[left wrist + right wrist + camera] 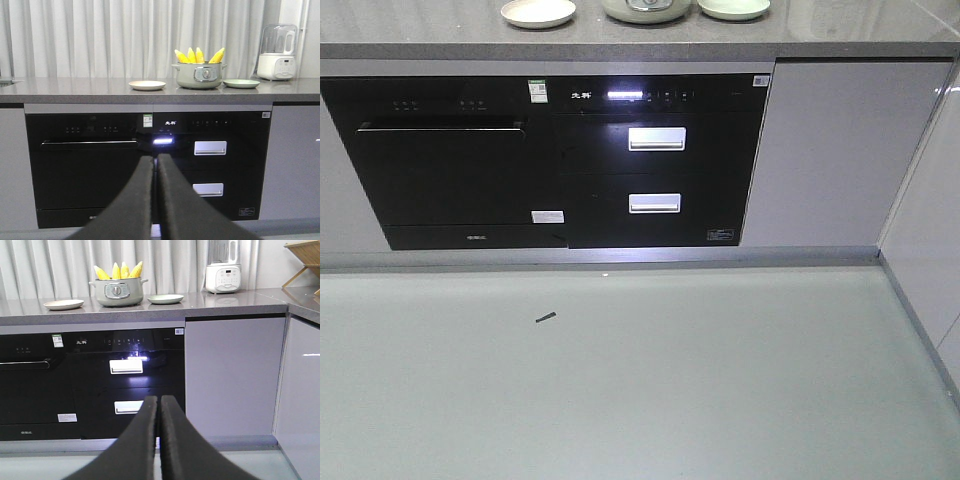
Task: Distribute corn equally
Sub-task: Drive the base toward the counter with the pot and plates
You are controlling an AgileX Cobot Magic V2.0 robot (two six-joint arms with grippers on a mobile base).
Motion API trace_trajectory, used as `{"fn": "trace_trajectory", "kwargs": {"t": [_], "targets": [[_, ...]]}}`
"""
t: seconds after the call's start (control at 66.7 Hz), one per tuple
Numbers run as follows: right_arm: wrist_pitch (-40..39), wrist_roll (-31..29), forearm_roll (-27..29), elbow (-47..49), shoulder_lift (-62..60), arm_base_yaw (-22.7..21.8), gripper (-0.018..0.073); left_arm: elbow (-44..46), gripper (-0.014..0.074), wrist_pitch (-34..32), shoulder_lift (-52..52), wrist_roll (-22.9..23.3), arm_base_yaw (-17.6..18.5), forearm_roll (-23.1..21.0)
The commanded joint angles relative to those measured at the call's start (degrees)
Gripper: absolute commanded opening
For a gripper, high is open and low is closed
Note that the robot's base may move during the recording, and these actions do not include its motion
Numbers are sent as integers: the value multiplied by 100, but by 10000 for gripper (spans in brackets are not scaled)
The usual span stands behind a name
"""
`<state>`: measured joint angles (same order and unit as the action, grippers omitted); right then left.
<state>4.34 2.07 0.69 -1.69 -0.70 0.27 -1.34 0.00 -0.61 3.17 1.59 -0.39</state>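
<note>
Left wrist view: left gripper (154, 164) at lower centre, jaws pressed together, nothing between them.
Right wrist view: right gripper (158, 404) at lower centre, jaws shut the same way, holding nothing.
Corn: four cobs (199, 55) by my count, standing tips-up in the pot (200, 76), upper centre-right of the left wrist frame. Well apart from both grippers.
Pot: grey-green with a front dial, on the grey surface (75, 89), between two plates.
Plates: cream plate (147, 85) just left of the pot, green plate (241, 83) just right of it. No corn on either.
Blender: white unit (276, 52) at upper right, on the same surface beyond the green plate.
Below surface: black oven (85, 170) at left, two black drawers (210, 167) with silver handles at centre, lit display strip above them.
Front view: only the plate rims and pot base show along the top edge. Small dark scrap (546, 318) on the floor (720, 380), centre-left.
</note>
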Motion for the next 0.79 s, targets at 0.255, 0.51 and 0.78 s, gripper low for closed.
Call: {"fn": "trace_trajectory", "kwargs": {"t": [0.255,0.51,0.78], "targets": [[-434,-59,-33,-57,-17,-16,-5,-72,-6,-375,-87,43,-16,-10],[-434,-59,-33,-57,-17,-16,-5,-72,-6,-375,-87,43,-16,-10],[-434,-59,-33,-57,-17,-16,-5,-72,-6,-375,-87,43,-16,-10]]}}
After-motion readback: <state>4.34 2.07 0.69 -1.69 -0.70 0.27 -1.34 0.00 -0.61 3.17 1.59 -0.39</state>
